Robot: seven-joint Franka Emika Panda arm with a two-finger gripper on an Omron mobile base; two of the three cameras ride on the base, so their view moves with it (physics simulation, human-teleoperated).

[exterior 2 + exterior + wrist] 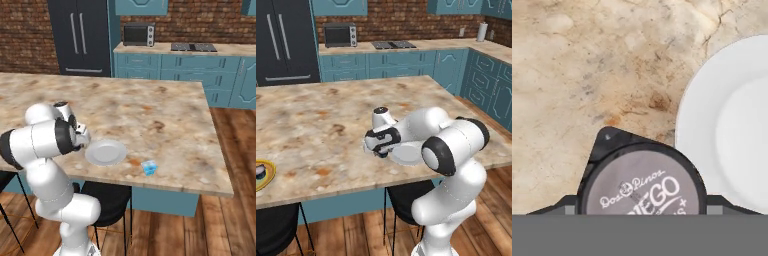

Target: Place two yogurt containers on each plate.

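Between the end effector [643,212] tips, clamped: yogurt cup [643,187], hovering over counter [572,75] just beside white plate [732,125]. Probably light, rigid, slick-sided; best pinched across the round wall.

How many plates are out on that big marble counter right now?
2. The white plate lies near the counter's front edge, just beside the robot's arm. The yellow-rimmed plate sits at the far left, cut off by the picture's edge, with something dark on it.
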